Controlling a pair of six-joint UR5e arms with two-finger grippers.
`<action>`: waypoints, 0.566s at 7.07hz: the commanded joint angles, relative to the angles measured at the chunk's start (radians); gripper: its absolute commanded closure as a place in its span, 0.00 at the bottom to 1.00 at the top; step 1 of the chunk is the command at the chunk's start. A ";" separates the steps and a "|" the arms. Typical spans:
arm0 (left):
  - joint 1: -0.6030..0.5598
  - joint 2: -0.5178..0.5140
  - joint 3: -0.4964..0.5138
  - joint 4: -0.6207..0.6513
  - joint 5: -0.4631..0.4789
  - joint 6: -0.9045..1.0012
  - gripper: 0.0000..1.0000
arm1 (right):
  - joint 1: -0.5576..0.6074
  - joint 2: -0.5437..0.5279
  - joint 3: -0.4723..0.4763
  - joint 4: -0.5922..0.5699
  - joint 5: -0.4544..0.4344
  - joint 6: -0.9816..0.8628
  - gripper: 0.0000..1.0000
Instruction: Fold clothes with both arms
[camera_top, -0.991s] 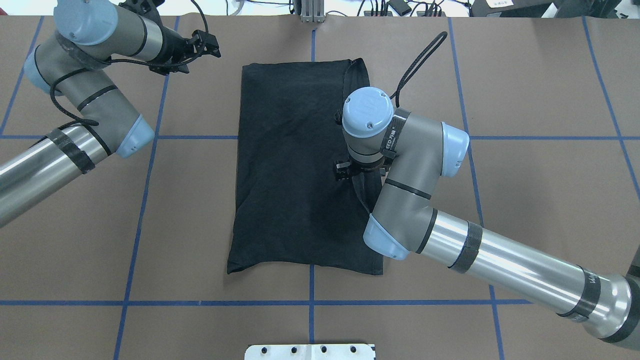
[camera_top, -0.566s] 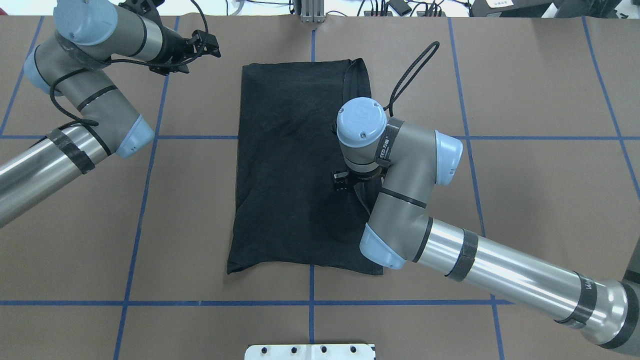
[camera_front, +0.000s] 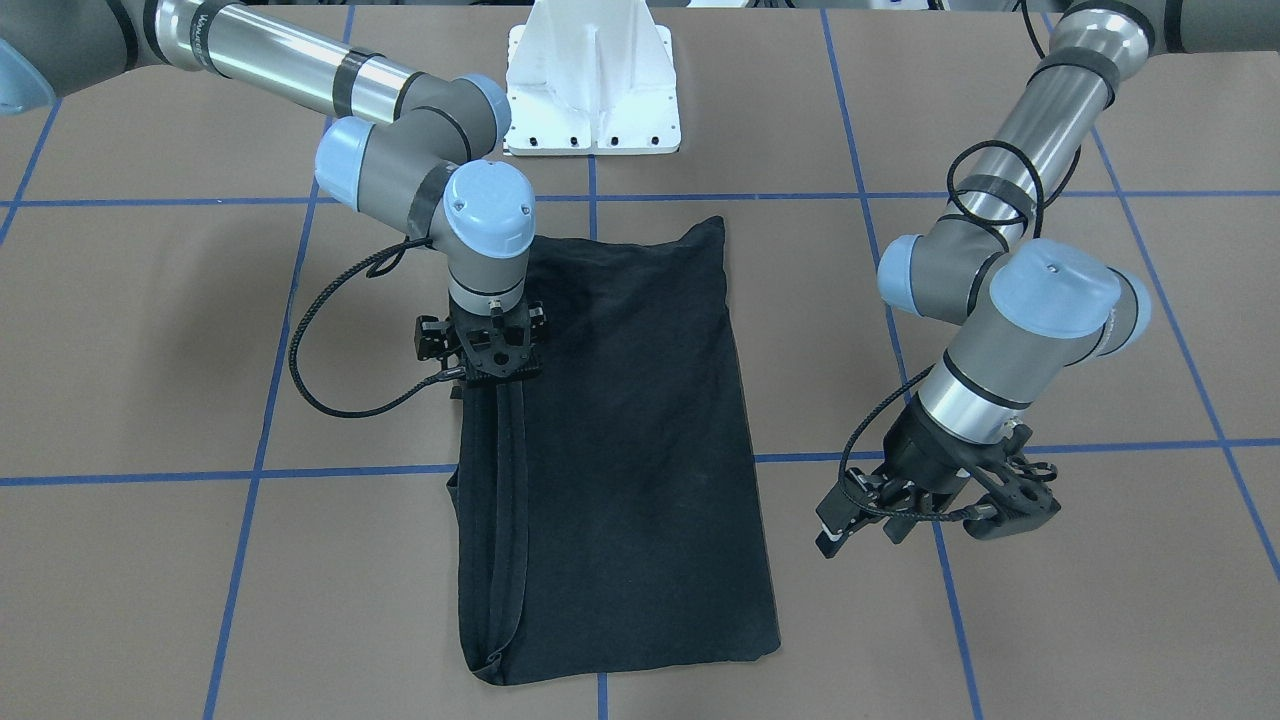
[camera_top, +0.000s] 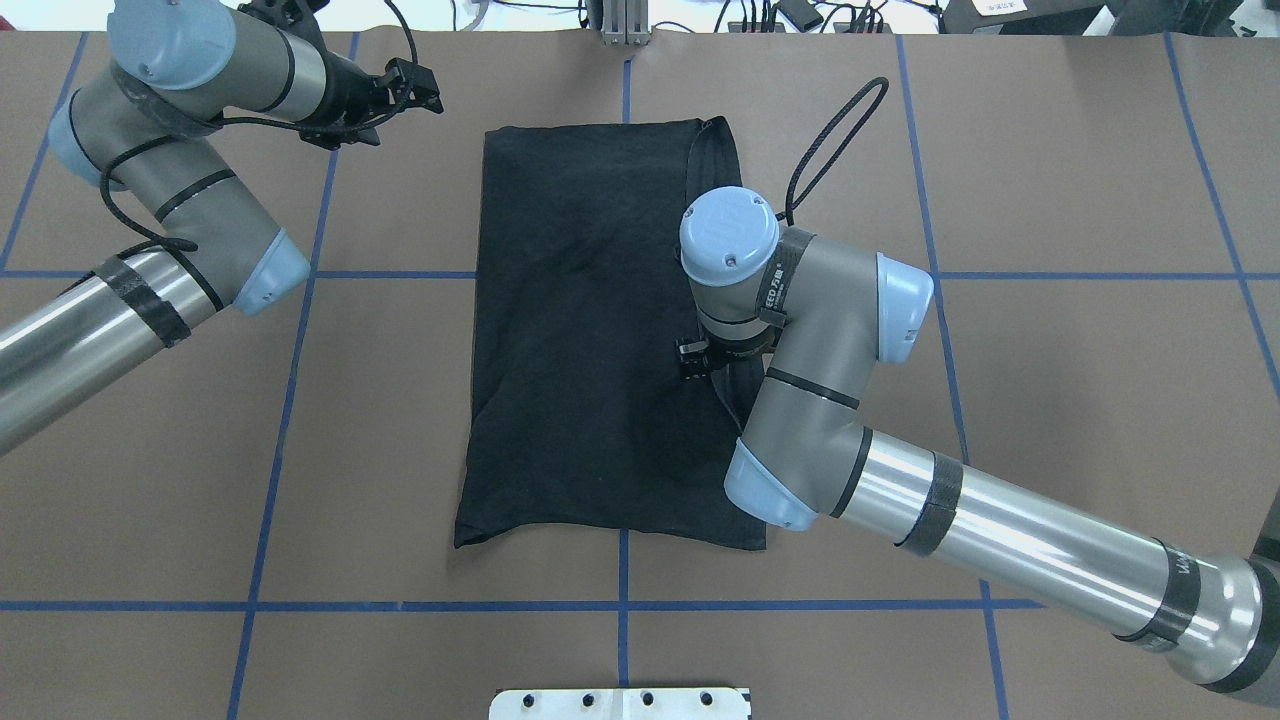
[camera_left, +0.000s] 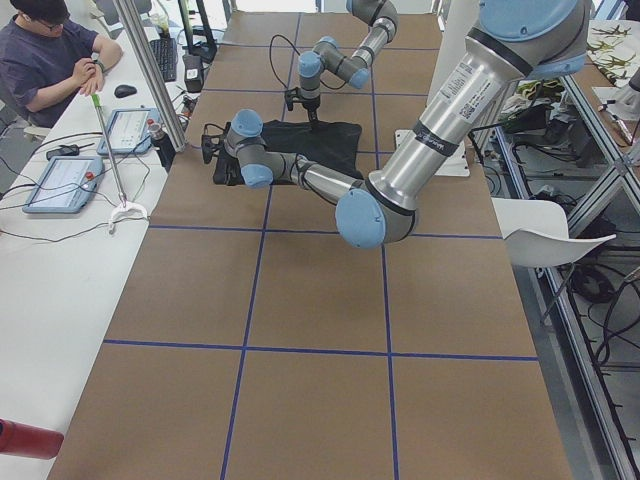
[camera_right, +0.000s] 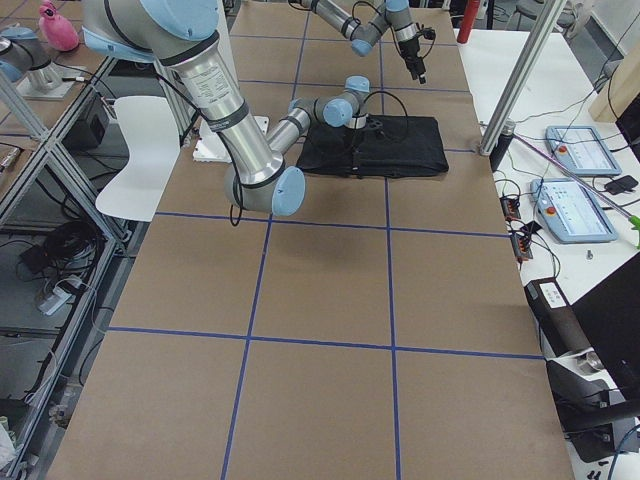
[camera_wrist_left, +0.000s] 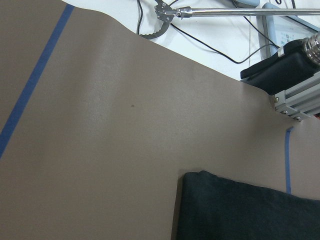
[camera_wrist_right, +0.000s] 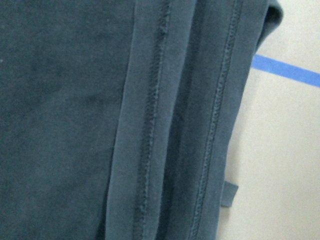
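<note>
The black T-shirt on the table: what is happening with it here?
The right gripper is down on the hemmed long edge of the folded black T-shirt, which lies flat on the brown table. It is open and does not grip the cloth. The left gripper hangs off the cloth, near a far corner.

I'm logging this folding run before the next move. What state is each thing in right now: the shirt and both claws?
T-shirt: folded into a long rectangle, lying flat on the table, no logo showing.
Right claw: down on the shirt's stitched edge; it is open.
Left claw: off the shirt, over bare table beside the shirt's far corner, holding nothing; its jaws are open.
</note>
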 joint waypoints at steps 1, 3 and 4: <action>0.000 0.000 -0.001 0.000 0.000 -0.001 0.00 | 0.037 -0.016 0.003 -0.001 0.025 -0.026 0.00; 0.003 -0.003 -0.001 0.000 0.000 -0.002 0.00 | 0.078 -0.054 0.008 0.000 0.058 -0.074 0.00; 0.006 -0.003 -0.002 0.000 0.000 -0.002 0.00 | 0.085 -0.080 0.032 0.000 0.059 -0.083 0.00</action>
